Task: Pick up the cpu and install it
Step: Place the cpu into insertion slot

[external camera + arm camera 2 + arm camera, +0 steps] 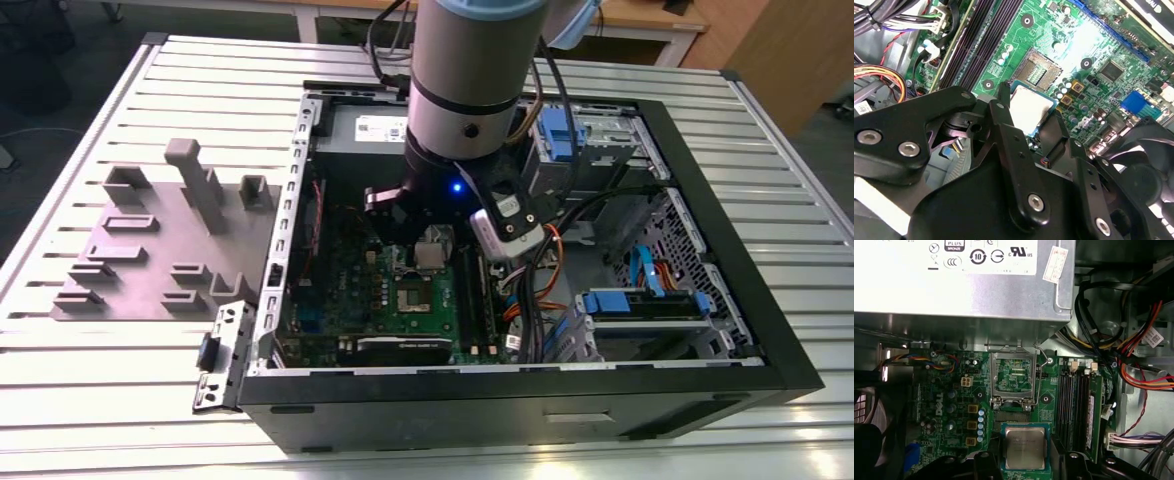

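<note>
Case point(747, 385): upper side open; arm point(467, 80) reaches in through it.
Socket point(1043, 70): contacts bare, open from above.
Tool point(1026, 460): grips cpu point(1025, 442) over board point(939, 390), near socket.
Board edge: power supply point(954, 280) walls it.
Flanks: RAM slots point(1074, 405), cables point(1114, 340); opposite, capacitors point(980, 420), fan point(1149, 185).

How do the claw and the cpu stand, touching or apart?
Touching. In the first wrist view the claw clamps the cpu by opposite edges, no gap.

My arm point(465, 90): silver-grey cylinder, pale blue end cap point(494, 8), black wrist point(430, 200) with a blue light point(458, 187). Black cables point(558, 90) alongside. My pincer point(1031, 114): matte black linked plates, silver screws point(1035, 202) at the pivots.
</note>
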Controlling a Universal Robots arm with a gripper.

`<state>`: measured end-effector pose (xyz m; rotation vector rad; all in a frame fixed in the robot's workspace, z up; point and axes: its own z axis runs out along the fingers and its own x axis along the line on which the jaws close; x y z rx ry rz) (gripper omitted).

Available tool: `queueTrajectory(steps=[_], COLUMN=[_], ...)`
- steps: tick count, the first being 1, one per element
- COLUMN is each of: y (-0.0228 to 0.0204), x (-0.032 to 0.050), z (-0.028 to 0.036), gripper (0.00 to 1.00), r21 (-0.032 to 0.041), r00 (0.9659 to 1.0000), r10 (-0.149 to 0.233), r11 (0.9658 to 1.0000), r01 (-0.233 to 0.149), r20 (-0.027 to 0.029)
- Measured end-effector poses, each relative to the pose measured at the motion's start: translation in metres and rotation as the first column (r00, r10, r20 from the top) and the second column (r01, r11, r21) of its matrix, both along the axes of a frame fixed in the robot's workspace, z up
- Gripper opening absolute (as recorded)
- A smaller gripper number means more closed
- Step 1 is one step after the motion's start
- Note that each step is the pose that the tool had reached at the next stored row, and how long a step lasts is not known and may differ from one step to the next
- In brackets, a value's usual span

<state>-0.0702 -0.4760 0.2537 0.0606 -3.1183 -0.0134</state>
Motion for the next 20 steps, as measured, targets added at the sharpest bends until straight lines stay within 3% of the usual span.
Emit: queueTrajectory(steps=[11, 17, 20], y=[0.0001, -0.0004, -0.0037], x=[0.0, -0.0008, -0.0023], z=[-0.0012, -0.0101, -0.0124], gripper=[0.47, 0.47, 0.47], r21=[0.0005, 0.0001, 0.0], r00=[1.0, 1.0, 1.0], r10=[0.0, 0.0, 0.0], r11=[1.0, 1.0, 1.0], r01=[0.0, 0.0, 0.0], r20=[0.0002, -0.0019, -0.0036])
